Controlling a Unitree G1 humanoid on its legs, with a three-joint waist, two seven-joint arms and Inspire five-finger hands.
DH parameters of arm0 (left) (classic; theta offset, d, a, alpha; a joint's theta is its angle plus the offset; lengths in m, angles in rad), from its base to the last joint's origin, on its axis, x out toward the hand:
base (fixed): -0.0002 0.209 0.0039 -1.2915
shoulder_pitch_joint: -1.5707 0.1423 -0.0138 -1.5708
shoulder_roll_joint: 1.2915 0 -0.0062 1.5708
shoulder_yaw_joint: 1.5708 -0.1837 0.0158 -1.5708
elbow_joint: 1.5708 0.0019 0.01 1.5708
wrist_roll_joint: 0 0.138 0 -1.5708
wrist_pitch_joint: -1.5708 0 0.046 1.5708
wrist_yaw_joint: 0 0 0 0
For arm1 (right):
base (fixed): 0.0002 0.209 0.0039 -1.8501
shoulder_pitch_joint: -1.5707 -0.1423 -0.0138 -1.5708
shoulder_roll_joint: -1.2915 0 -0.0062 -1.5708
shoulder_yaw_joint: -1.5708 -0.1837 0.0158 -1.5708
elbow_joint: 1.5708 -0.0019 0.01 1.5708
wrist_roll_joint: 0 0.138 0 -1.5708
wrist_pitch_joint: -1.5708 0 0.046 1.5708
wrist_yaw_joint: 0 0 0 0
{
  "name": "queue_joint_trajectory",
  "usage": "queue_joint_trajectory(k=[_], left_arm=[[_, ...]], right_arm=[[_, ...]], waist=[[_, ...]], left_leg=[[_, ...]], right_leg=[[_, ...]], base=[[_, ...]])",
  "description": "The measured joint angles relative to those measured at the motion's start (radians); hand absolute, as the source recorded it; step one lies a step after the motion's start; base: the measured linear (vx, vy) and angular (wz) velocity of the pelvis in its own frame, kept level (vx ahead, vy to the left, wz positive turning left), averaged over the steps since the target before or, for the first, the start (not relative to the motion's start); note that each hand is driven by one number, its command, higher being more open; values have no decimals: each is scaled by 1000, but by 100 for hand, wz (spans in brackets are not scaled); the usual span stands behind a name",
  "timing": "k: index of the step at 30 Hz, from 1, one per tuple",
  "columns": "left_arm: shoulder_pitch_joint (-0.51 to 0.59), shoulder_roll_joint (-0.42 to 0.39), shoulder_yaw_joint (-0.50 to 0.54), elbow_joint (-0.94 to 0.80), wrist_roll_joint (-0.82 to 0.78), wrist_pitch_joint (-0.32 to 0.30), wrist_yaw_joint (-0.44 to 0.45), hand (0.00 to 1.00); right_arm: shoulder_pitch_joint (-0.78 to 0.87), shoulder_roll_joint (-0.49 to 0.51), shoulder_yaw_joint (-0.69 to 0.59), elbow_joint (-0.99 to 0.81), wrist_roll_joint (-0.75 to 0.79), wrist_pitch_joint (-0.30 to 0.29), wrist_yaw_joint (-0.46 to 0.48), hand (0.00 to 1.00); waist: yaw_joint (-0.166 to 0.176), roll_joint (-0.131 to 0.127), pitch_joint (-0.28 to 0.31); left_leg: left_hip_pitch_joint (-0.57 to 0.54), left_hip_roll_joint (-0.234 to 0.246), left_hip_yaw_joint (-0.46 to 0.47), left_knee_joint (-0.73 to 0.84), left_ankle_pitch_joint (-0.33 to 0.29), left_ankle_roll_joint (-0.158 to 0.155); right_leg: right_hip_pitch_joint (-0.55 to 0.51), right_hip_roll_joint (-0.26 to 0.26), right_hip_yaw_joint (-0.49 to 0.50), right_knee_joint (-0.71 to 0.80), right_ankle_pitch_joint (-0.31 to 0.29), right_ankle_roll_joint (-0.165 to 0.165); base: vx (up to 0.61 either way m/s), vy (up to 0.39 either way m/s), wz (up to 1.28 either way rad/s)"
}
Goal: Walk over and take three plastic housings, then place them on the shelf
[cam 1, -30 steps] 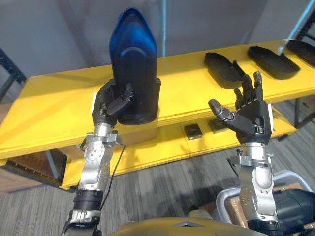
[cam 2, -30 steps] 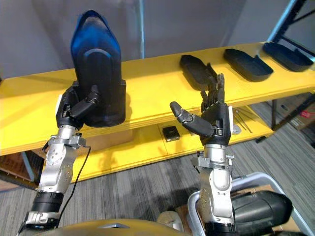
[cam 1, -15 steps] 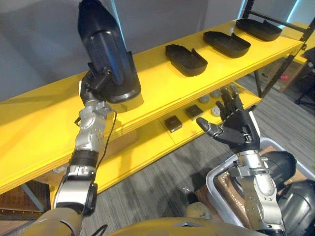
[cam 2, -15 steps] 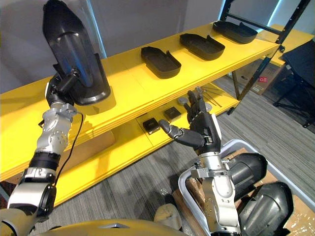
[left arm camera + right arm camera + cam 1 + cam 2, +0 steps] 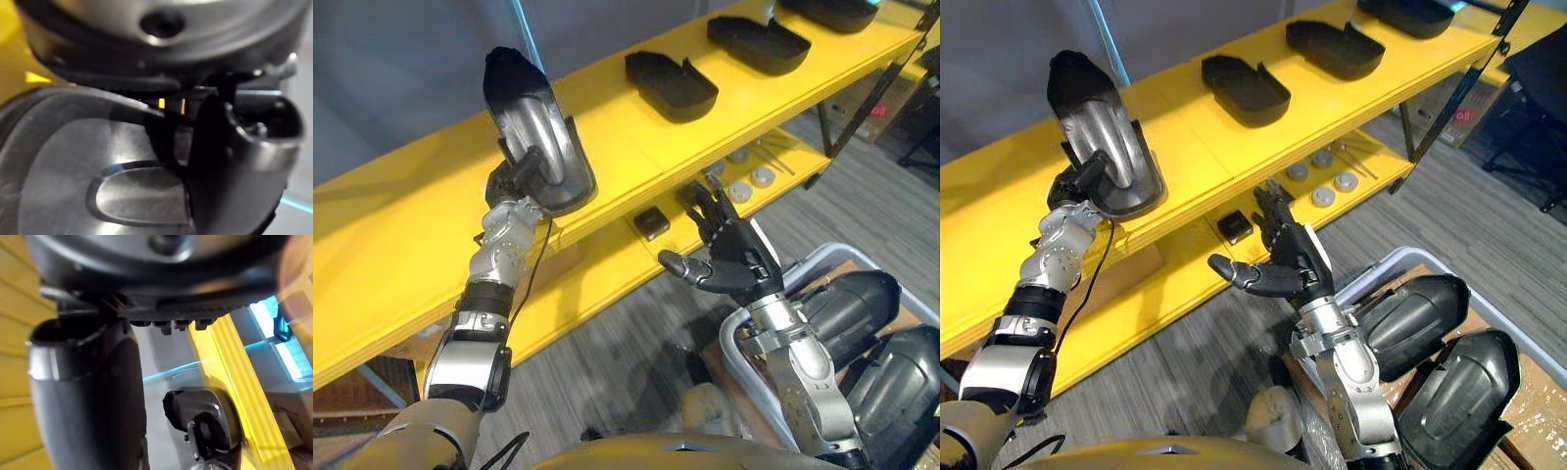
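**A:** In the left eye view the left robot hand (image 5: 514, 183) has its fingers curled round the lower end of a dark plastic housing (image 5: 530, 117). The housing stands tilted over the top shelf (image 5: 401, 235), with its wide end right at the front edge.

**B:** So we judge the step in hand to be the set-down. We would carry the housing further in from the edge. We would then lay it flat like the three housings (image 5: 671, 86) already lying farther along that shelf, and loosen the fingers only once it rests on the board.

**A:** In the right eye view the right robot hand (image 5: 1288, 264) hangs spread wide and empty in front of the lower shelf (image 5: 1185, 284), well apart from the held housing. Near it a grey bin (image 5: 1386, 266) holds spare housings (image 5: 1410, 323).

**B:** We would leave that hand where it is, since a reach across could knock the tilted piece.

**A:** In the left wrist view the housing's glossy hollow lies tight against the hand, so the grip looks firm to us. We cannot see how near the shelf is from there.

**B:** In the right wrist view the thumb stands out straight with nothing between it and the fingers, and yellow shelf boards show past it. We read that hand as free.
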Motion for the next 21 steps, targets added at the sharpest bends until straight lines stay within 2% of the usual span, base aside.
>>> queue_joint_trajectory(k=[5, 6, 11, 21], left_arm=[[-53, 0, -2, -38, -2, -28, 13, 0], [-72, 0, -3, -49, -2, -37, 18, 100], [-98, 2, -19, -96, -6, -67, 32, 100], [-100, 1, -41, -128, -10, -67, 26, 100]], right_arm=[[-63, -13, 62, -36, 7, 11, -14, 100], [-81, -13, 78, -53, 9, 17, -27, 100], [-120, -12, 119, -77, 8, 19, -76, 100], [-118, -15, 146, -79, 7, 18, -143, 100]], waist=[[6, -6, 59], [13, -11, 77], [32, -24, 117], [56, -40, 134]], left_leg=[[-49, 2, -20, 21, 5, 7], [-63, 2, -21, 24, 7, 8], [-101, 19, -22, 49, 10, 7], [-105, 20, -24, 53, 10, 6]], right_leg=[[-35, -6, -12, 17, 1, 2], [-48, -6, -12, 17, 6, 3], [-72, 3, -19, 16, 18, 0], [-72, 2, -24, 16, 18, 3]], base=[[-72, -22, 13], [-73, -21, 7], [-37, -14, 3], [0, 0, 0]])
